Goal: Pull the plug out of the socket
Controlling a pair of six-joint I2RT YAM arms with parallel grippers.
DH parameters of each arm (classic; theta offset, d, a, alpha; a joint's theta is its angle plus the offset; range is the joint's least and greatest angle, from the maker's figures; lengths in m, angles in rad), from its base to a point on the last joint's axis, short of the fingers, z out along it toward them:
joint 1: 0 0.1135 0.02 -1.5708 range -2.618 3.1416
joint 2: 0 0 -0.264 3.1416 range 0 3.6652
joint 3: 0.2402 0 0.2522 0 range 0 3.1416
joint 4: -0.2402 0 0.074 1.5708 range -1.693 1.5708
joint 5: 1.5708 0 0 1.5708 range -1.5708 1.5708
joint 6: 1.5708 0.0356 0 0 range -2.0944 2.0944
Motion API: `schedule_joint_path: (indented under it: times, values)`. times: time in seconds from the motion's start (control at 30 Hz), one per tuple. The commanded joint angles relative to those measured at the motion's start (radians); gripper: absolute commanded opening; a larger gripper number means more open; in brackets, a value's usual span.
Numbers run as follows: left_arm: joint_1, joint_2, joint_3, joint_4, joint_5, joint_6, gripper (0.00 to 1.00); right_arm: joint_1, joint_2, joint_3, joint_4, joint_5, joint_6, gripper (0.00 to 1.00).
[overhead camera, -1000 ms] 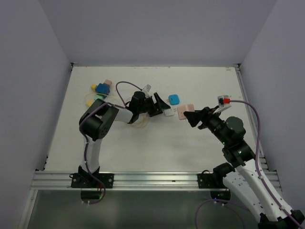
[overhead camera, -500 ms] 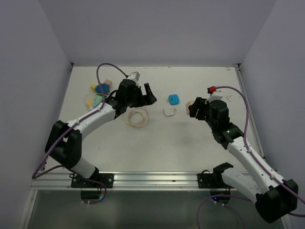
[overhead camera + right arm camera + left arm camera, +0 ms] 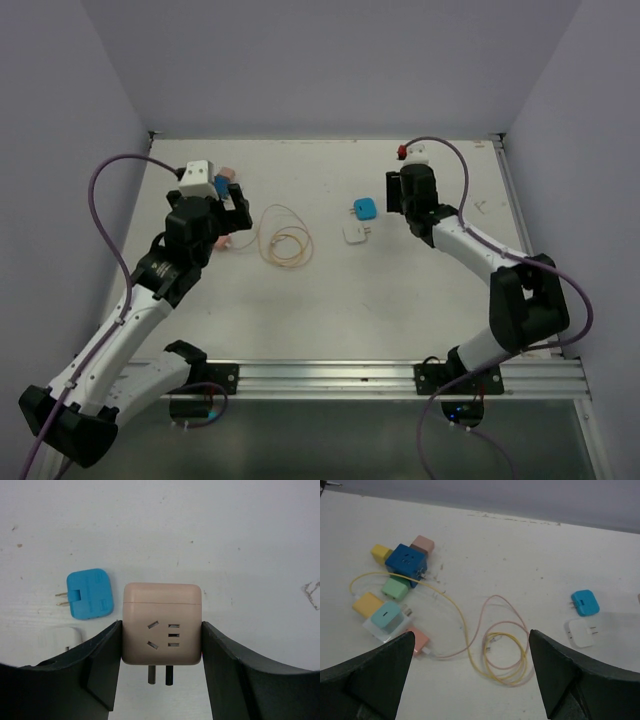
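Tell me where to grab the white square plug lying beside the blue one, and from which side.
Grip the white square plastic plug across its two plain side edges, coming straight down from above. It lies flat on the table, prongs pointing sideways, so those edges offer clear parallel faces.

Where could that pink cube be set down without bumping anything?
Widest bare patch: the table's near half, between the cable coil and the front rail. Also bare along the back wall. Crowded: the cube cluster at left, and the blue plug and white plug beside the right gripper.
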Motion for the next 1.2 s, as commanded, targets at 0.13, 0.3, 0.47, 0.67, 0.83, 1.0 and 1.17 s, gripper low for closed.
schedule_joint_path:
  times: [0.13, 0.3, 0.47, 0.67, 0.83, 1.0, 1.17]
  values:
    - [0.01, -0.177, -0.231, 0.125, -0.183, 0.101, 1.0, -0.068, 0.213, 0.187, 0.133, -0.041, -0.076, 0.0]
    - [0.014, -0.14, -0.212, 0.097, -0.198, 0.104, 1.0, -0.081, 0.352, 0.282, 0.141, -0.083, -0.081, 0.0]
    - [0.017, -0.124, -0.205, 0.086, -0.182, 0.1, 1.0, -0.094, 0.45, 0.352, 0.124, -0.104, -0.063, 0.0]
    - [0.027, -0.127, -0.21, 0.094, -0.169, 0.1, 0.99, -0.103, 0.524, 0.398, 0.095, -0.098, -0.046, 0.02]
    - [0.039, -0.124, -0.213, 0.098, -0.154, 0.098, 1.0, -0.111, 0.515, 0.396, 0.08, -0.146, -0.036, 0.42]
    - [0.048, -0.117, -0.213, 0.097, -0.152, 0.097, 1.0, -0.118, 0.477, 0.364, 0.067, -0.166, -0.015, 0.79]
    - [0.05, -0.111, -0.215, 0.097, -0.154, 0.094, 0.99, -0.118, 0.394, 0.361, 0.024, -0.18, -0.009, 0.97]
